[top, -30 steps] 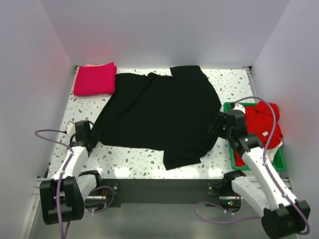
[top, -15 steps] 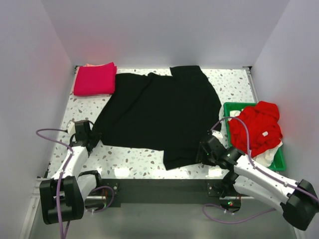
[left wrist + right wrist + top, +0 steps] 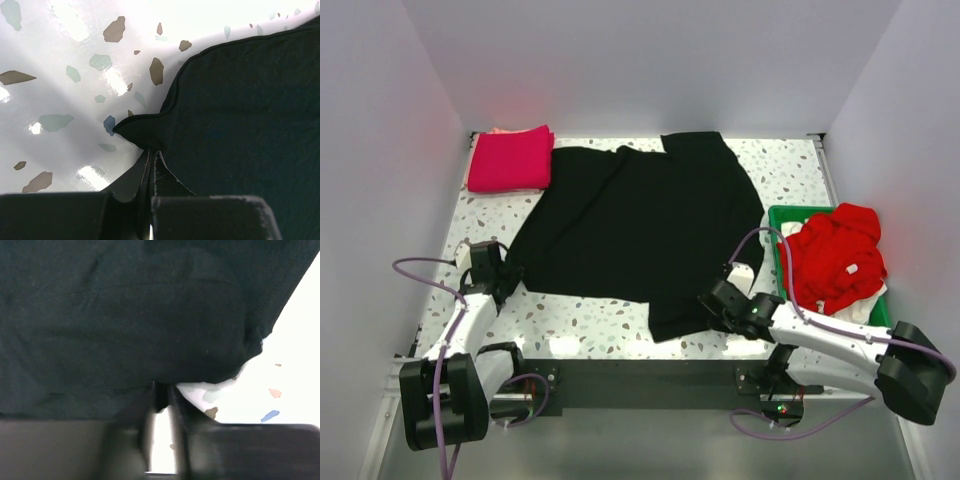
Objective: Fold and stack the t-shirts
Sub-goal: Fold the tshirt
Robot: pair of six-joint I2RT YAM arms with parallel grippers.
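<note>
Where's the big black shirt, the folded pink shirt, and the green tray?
Large black cloth t-shirt (image 3: pixel 640 225): top view, middle of its body.
Folded magenta-pink cloth t-shirt (image 3: pixel 510 160): top view, centre of its top.
Green plastic tray (image 3: pixel 795 212): top view, its far rim.

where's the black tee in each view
Top external: black tee spread flat mid-table.
Left wrist: it fills the right side, one corner pinched in the left tool.
Right wrist: it fills the top and left of the picture.
Shared landmark: the speckled table, showing beside the cloth in every view.
</note>
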